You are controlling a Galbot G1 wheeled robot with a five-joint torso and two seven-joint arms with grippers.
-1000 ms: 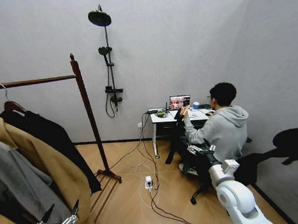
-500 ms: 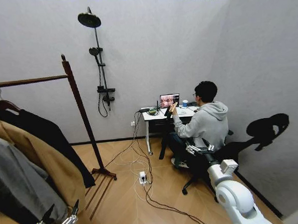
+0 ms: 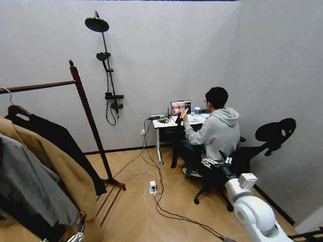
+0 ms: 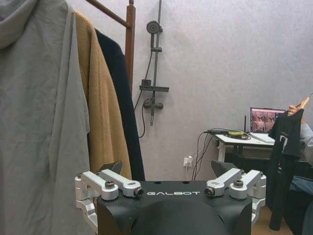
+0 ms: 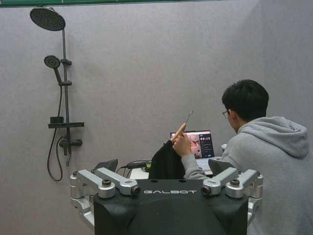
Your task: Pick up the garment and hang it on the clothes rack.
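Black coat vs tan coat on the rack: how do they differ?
The black coat is dark and hangs nearest the rack's post; the tan coat is light brown and hangs between the black coat and a grey hoodie. Both hang from the rack's rail, the tan one reaching lower.

My left gripper (image 4: 166,176) is showing matt black plastic with dull silver metal links. Beside it, a grey sweatshirt (image 4: 39,122) is hanging soft and matt, a tan coat (image 4: 100,117) looking fuzzy, the garment (image 4: 120,98) smooth, the rack (image 4: 129,44) polished wood.
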